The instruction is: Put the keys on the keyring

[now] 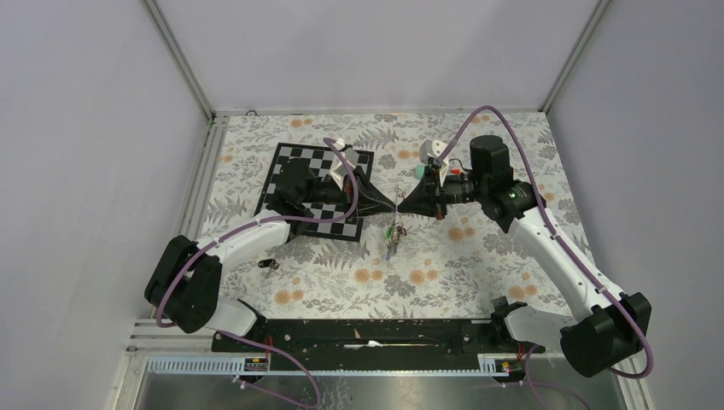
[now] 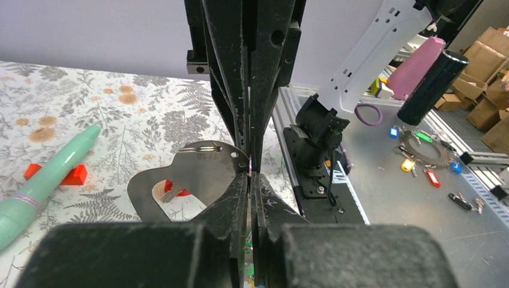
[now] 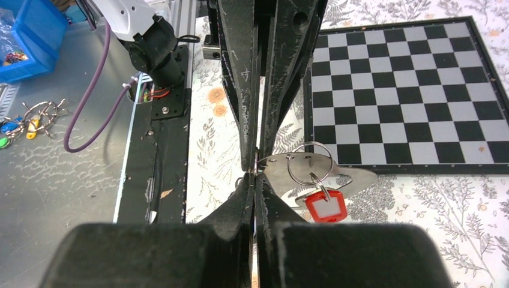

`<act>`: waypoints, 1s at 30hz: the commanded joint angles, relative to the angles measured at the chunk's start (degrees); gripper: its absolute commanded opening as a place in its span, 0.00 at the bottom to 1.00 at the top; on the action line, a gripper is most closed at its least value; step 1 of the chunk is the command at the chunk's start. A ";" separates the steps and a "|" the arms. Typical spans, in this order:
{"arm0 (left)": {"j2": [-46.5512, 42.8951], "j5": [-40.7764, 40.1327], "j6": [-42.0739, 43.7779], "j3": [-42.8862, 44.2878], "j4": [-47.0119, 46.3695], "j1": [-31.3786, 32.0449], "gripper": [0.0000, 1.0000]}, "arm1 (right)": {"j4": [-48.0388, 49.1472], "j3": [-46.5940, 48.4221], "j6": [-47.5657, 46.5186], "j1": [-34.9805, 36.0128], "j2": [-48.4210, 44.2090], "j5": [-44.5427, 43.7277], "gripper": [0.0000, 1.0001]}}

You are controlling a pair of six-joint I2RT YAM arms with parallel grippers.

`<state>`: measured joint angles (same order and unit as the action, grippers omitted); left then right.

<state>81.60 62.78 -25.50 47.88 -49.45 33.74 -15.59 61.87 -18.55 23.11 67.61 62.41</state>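
My left gripper (image 1: 391, 205) and right gripper (image 1: 403, 206) meet tip to tip above the middle of the table, both shut. In the left wrist view the left gripper (image 2: 251, 177) pinches the edge of a flat metal plate, and the right arm's fingers (image 2: 264, 72) clamp the same spot from the other side. The flat metal plate (image 3: 336, 171) with a split ring (image 3: 309, 162) and a red-tagged key (image 3: 326, 206) hangs beside the right gripper (image 3: 255, 174). More keys (image 1: 392, 242) with coloured tags show in a bunch just below the tips.
A chessboard (image 1: 316, 184) lies under the left arm. A teal tube (image 2: 51, 177) with a red piece beside it lies on the patterned cloth. A small dark object (image 1: 268, 264) sits near the left arm. The black base rail (image 1: 367, 333) runs along the near edge.
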 commanded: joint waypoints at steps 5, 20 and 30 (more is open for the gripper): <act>-0.77 7.41 25.32 11.44 29.99 0.48 0.23 | -1.85 -0.16 -4.35 0.27 -0.49 -1.21 0.00; 1.37 4.98 53.70 20.32 58.96 2.87 0.21 | -0.64 -1.09 -2.59 0.27 -0.60 -1.08 0.00; 1.63 4.64 54.14 21.70 59.53 2.91 0.22 | -0.78 -1.47 -2.72 0.27 -0.28 -0.98 0.00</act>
<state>83.00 66.78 26.68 66.76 9.85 36.34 -18.39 60.12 -21.21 23.20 67.64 60.55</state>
